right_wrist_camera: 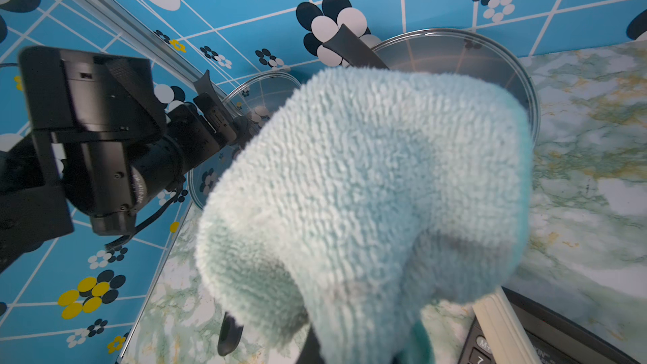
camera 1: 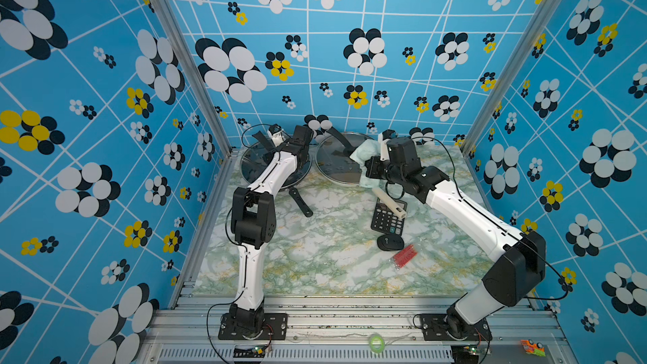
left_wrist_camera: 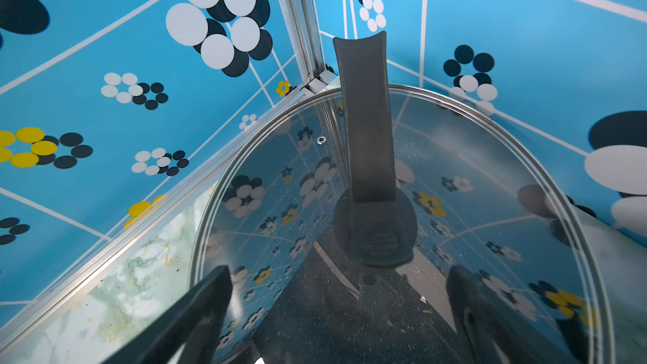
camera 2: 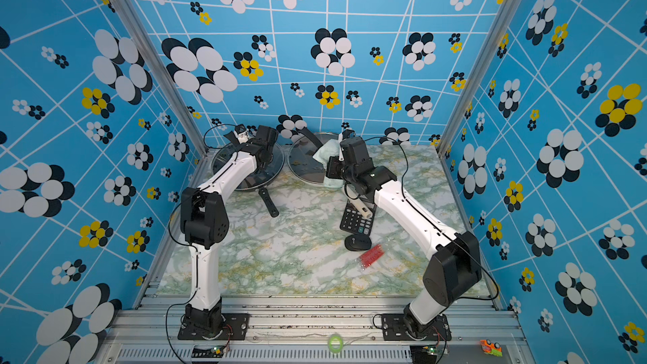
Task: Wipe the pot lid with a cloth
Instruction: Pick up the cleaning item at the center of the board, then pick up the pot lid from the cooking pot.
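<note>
Right wrist view is mostly full of cloth [right_wrist_camera: 367, 187] right now. The right gripper [camera 1: 367, 169] is pinching it tight, with fabric bunching out on both sides of the closed jaws. In both top views the cloth is hanging in the air from the right gripper, only overlapping the lid [camera 1: 332, 161] at the back of the table [camera 1: 332, 267] in the view, on the edge nearest the right arm. I can't tell if that lid is lying flat or propped up.

So the pick-up part is looking done and the actual wiping hasn't started yet. I can't say how much is clean. I'm seeing small specks on the glass, so I'm guessing all of it is waiting for a pass.

The left gripper [left_wrist_camera: 338, 276] is hovering wide open over the other lid [left_wrist_camera: 280, 187], the one on the pan [camera 1: 276, 189]. It's gripping nothing, and the handle [left_wrist_camera: 367, 134] is pointing away just ahead of its fingers.
</note>
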`<state>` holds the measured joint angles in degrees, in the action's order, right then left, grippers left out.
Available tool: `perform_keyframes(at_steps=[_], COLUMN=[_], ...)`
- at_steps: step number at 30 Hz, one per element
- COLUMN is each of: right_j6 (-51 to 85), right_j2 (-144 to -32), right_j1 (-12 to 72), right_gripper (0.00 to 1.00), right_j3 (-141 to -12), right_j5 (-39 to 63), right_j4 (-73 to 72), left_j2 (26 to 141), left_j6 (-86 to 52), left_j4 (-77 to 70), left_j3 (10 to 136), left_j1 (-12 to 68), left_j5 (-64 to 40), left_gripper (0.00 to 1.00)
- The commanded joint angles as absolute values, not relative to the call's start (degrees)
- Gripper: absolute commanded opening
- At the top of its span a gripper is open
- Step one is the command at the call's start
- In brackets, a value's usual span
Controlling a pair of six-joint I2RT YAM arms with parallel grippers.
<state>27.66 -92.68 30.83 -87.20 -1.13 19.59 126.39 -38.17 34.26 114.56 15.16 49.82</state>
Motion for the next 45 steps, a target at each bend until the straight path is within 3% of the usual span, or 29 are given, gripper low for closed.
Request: perform_keyframes(at_steps=[1, 14, 24, 33, 37, 41, 45], right_j6=[27.24, 25.6, 25.69, 25.62, 25.87, 25.84, 25.63], right_j2=[-93.69, -99.14, -100.32, -102.28, -102.74, -102.79, -102.44], right_j1=[28.62, 22.86, 20.75, 20.65, 20.65, 20.66, 20.65], right_gripper=[0.0, 0.0, 0.0, 0.01, 0.01, 0.0, 0.0], right_j3=[-90.56, -98.43, -99.9, -102.47, -102.9, -103.25, -103.03], right_j5=[-0.02, 4.02, 2.55, 2.47, 2.46, 2.48, 2.2], right_j4=[21.36, 27.6, 30.04, 31.93, 32.34, 32.87, 32.36], left_j2=[128.81, 137.99, 142.19, 142.81, 143.01, 142.39, 140.1], left_j6=[-38.76, -30.13, -36.49, -33.17, -32.16, -32.19, -30.04], left_j4=[32.83, 18.31, 23.29, 18.37, 16.58, 15.34, 12.2], left_j3=[117.05, 121.03, 123.18, 121.01, 120.36, 119.03, 117.14], left_j1=[14.0, 13.62, 11.6, 10.99, 11.03, 11.01, 11.57], left_j5=[54.83, 55.76, 57.84, 57.0, 57.3, 57.79, 58.16], left_gripper=[1.0, 0.96, 0.88, 0.63, 0.35, 0.32, 0.19])
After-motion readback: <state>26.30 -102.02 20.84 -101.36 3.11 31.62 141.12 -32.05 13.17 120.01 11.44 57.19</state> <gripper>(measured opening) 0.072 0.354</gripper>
